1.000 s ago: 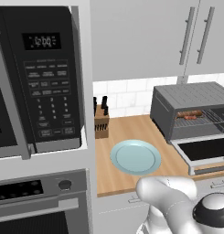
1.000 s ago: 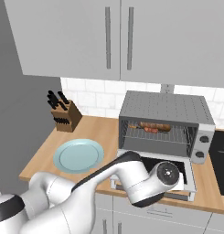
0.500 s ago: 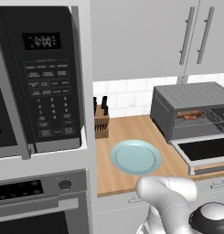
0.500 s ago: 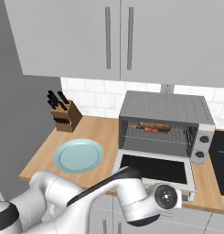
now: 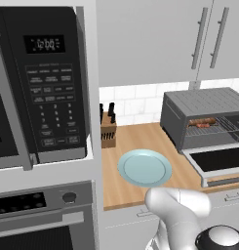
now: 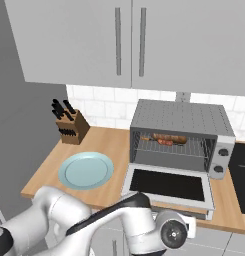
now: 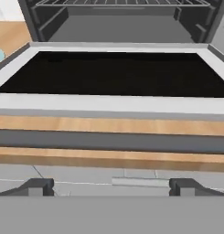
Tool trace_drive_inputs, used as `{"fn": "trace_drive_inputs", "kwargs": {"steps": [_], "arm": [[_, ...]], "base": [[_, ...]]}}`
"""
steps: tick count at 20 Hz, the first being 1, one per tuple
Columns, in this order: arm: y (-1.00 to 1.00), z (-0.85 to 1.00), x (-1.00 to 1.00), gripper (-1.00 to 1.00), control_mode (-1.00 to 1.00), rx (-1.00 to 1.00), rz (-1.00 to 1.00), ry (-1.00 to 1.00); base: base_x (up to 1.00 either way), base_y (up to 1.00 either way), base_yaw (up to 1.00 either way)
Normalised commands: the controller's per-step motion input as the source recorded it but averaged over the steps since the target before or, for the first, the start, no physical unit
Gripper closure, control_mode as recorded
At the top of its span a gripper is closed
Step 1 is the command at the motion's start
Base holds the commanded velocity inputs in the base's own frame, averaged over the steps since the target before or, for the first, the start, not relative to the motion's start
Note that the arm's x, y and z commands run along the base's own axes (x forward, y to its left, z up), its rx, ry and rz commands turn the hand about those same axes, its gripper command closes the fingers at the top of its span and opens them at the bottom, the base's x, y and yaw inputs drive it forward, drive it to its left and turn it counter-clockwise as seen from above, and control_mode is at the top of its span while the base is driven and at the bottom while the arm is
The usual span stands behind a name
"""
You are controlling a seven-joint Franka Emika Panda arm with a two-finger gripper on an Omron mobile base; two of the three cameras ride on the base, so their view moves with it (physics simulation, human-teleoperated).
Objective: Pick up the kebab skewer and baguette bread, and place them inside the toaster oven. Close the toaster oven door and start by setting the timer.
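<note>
Wide open and holding nothing, the hand sits low in front of the wooden surface, below its near edge, with its two dark fingertips spread far apart and touching nothing. It looks down at a slant across the surface edge at the toaster oven door, which lies folded down flat toward the near side, dark glass facing up inside its silver frame. The arm bends down from the base and reaches forward and low, its wrist just in front of the cabinet face under the door. Behind the door, the toaster oven stands open at the right of the surface, against the tiled wall. On its wire rack lie the kebab skewer and the baguette bread, side by side. A pale blue plate rests on the surface to the left of the oven, and a knife block stands farther left near the wall.
</note>
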Motion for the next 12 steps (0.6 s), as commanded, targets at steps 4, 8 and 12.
{"fn": "trace_drive_inputs", "kwargs": {"steps": [4,8,12], "arm": [[0.02,0.00,0.06,-1.00,-1.00,0.01,-0.04,-0.08],[0.07,0.00,0.23,-1.00,-1.00,0.00,0.00,-0.01],[0.07,0.00,0.19,-1.00,-1.00,0.00,0.00,0.00]], "base": [[0.00,0.00,0.00],[0.00,0.00,0.00],[0.00,0.00,0.00]]}}
